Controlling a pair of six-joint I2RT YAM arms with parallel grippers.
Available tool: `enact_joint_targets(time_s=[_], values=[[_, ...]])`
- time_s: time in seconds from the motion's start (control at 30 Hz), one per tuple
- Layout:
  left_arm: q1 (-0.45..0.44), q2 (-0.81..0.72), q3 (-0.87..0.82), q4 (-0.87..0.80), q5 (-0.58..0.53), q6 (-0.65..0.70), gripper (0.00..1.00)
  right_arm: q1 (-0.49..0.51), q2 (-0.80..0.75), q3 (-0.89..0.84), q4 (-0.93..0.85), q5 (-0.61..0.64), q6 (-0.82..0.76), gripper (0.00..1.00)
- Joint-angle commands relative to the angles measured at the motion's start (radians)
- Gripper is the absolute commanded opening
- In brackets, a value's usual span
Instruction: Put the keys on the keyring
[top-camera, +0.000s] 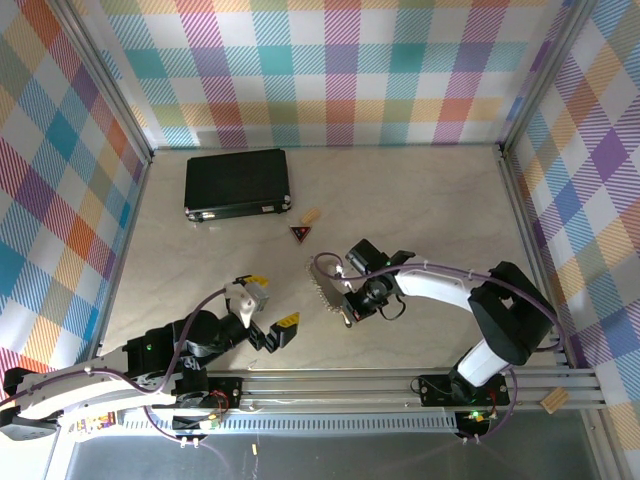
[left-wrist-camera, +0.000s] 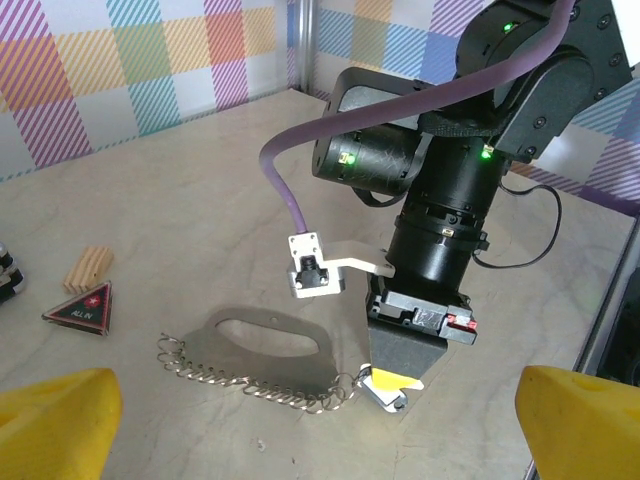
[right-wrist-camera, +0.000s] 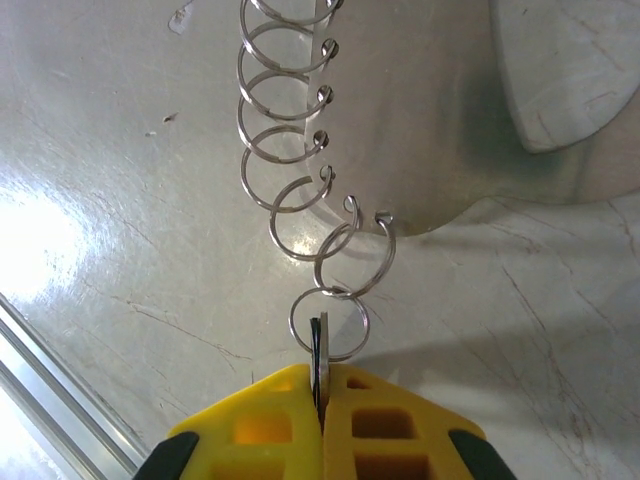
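Where I work: pale table (top-camera: 420, 200), plaid walls around.
black case (top-camera: 236, 183): flat, far left.
my left claw (top-camera: 272, 301): spread wide, holding nothing, well above the table.
my right claw (right-wrist-camera: 322, 385): clenched on the keyring (right-wrist-camera: 330, 322), pinching its dark tag.
keys (left-wrist-camera: 270, 345): flat on the table, wire loops along one edge.
keyring: at my right fingertips, ring overlapping the end loop.
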Motion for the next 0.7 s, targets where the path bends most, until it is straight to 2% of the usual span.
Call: enact_joint_targets(time_s=[0.0, 0.33, 0.47, 0.67], values=[[0.002, 0.006, 0.007, 0.039, -0.010, 0.001, 1.00, 0.006, -0.032, -0.027, 0.036, -0.017, 0.029, 0.09], [0.002, 0.037, 0.007, 0.058, -0.017, -0.004, 1.00, 0.007, -0.071, -0.058, 0.050, -0.003, 0.042, 0.19], [0.003, 0.052, 0.011, 0.065, -0.026, -0.007, 1.00, 0.006, -0.116, -0.068, 0.043, 0.005, 0.050, 0.28], [0.002, 0.067, 0.018, 0.073, -0.089, -0.042, 1.00, 0.011, -0.289, -0.107, 0.013, 0.074, 0.063, 0.42]])
